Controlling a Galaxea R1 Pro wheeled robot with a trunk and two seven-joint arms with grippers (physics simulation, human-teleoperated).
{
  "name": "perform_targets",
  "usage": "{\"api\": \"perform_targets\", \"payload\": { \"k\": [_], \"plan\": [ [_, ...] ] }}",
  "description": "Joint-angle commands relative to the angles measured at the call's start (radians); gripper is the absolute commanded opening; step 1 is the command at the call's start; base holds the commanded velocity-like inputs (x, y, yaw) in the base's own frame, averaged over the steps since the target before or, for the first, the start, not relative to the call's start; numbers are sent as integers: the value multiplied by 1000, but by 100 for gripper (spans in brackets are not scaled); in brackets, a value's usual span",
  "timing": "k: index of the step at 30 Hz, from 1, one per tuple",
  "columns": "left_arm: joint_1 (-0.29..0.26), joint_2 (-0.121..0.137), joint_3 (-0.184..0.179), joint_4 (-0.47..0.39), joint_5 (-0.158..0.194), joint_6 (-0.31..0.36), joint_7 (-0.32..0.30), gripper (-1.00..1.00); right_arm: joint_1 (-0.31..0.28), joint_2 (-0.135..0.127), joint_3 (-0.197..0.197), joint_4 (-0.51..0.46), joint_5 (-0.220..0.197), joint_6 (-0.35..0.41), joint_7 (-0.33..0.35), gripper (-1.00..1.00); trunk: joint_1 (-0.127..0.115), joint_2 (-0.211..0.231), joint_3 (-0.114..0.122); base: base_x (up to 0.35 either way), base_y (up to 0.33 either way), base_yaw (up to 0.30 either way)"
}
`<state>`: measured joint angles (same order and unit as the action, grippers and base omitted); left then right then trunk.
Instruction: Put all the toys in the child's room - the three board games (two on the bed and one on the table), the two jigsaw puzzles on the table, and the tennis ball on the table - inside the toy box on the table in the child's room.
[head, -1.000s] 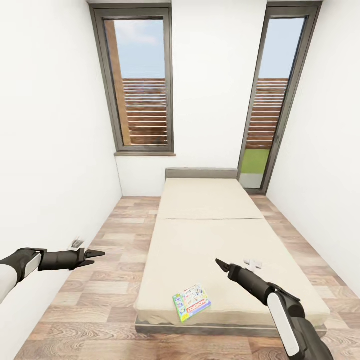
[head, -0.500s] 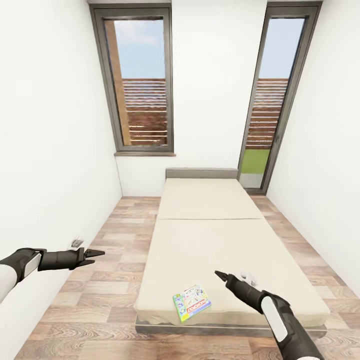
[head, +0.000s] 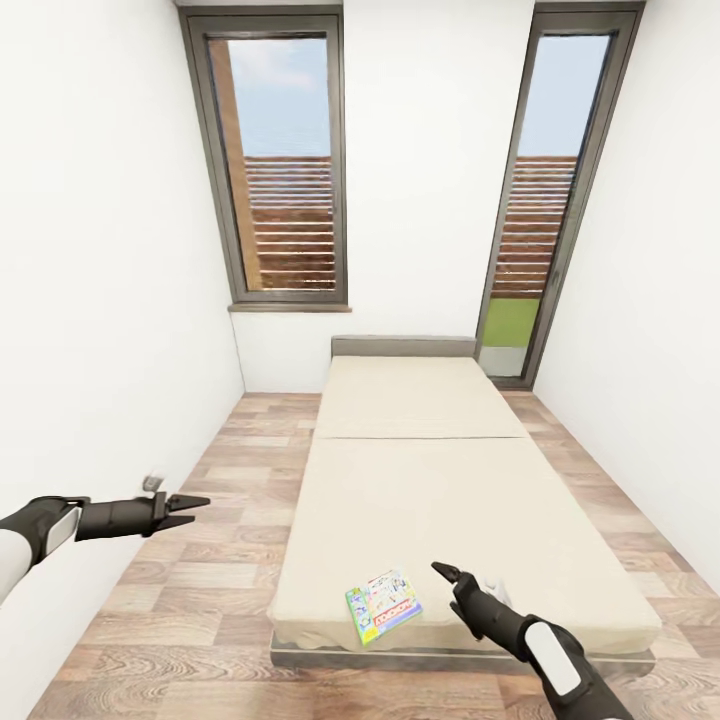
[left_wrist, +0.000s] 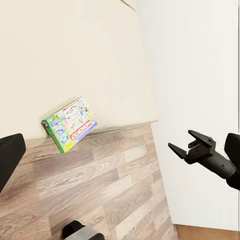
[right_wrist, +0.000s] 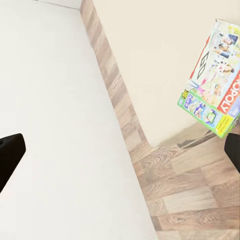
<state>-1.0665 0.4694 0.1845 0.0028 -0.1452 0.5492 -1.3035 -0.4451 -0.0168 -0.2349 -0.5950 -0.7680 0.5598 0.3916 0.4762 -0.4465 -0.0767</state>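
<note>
Right gripper (head: 441, 571) (jaws empty, spread uncertain) hangs near the board game (head: 384, 605) at the bed (head: 420, 480) foot, evidently for pickup; left gripper (head: 196, 504) released, parked aside.

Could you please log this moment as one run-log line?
board game: foot of bed | right claw: beside it, empty | left claw: over floor, empty

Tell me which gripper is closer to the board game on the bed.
The right gripper, over the bed's foot beside the board game; the left gripper is over the floor, farther off.
</note>
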Motion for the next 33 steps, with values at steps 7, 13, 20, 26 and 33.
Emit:
{"api": "perform_targets", "payload": {
  "k": [7,13,20,26,33],
  "plan": [
    [-1,3,9,0,-10,14,-29,100,1,4,-2,10,-15,6,1,100,28,-51,-24,0,0,0],
    [-1,3,9,0,-10,16,-35,100,2,2,3,11,-19,12,3,100,51,-93,-43,0,0,0],
    [-1,-1,8,0,-10,19,-36,100,4,8,2,14,-21,9,0,100,77,-142,-65,0,0,0],
    [-1,-2,8,0,-10,20,-36,100,5,10,0,33,-21,3,-3,100,100,-184,-84,0,0,0],
    [-1,-2,7,0,-10,20,-36,100,4,11,-15,174,-24,-41,-1,100,127,-233,-106,0,0,0]
  ]
}}
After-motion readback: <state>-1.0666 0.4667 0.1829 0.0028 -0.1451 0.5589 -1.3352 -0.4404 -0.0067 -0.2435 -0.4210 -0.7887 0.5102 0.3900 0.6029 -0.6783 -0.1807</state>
